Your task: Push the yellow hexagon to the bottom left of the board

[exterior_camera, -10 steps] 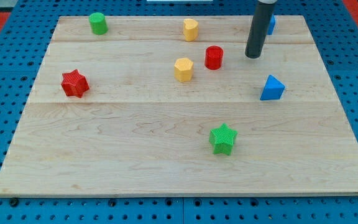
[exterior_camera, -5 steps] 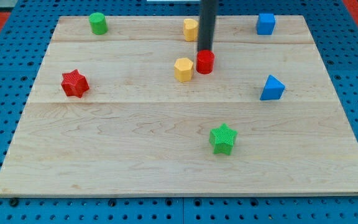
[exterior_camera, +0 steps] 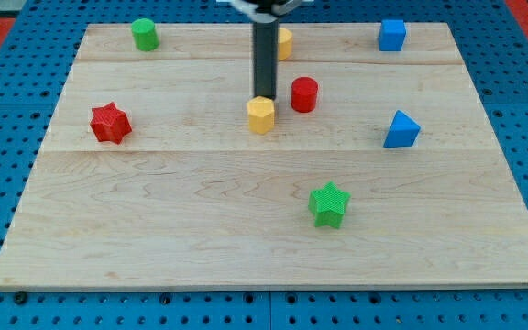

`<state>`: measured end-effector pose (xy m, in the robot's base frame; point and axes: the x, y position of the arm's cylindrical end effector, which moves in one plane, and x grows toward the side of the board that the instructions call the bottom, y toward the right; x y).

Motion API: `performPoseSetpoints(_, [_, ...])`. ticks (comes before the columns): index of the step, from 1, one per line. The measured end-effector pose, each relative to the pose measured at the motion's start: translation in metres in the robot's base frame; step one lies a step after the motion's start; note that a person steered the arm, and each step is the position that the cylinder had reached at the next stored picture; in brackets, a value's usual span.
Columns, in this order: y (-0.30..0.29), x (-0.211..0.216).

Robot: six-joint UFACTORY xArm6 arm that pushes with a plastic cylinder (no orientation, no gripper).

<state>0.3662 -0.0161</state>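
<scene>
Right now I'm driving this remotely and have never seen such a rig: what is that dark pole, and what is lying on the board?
The dark pole is my arm's end, a plain rod with no gripper, so nothing is held; it only pushes. One camera looks down at a wooden board. My tip sits against the top edge of the yellow hexagon, your target. A red cylinder stands to its right. Partly behind the rod is another yellow block. Also here: green cylinder, red star, blue cube, blue triangular block, green star.

green cylinder | red star | red cylinder | blue cube | blue triangle | green star
</scene>
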Motion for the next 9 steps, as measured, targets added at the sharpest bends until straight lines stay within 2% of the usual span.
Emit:
performPoseSetpoints(2, [0.007,0.059])
performPoseSetpoints(3, [0.058,0.060])
performPoseSetpoints(4, [0.018,0.078])
performPoseSetpoints(5, [-0.080,0.089])
performPoseSetpoints(6, [-0.086,0.116])
performPoseSetpoints(7, [-0.107,0.119])
performPoseSetpoints(8, [-0.101,0.118])
performPoseSetpoints(9, [-0.109,0.150])
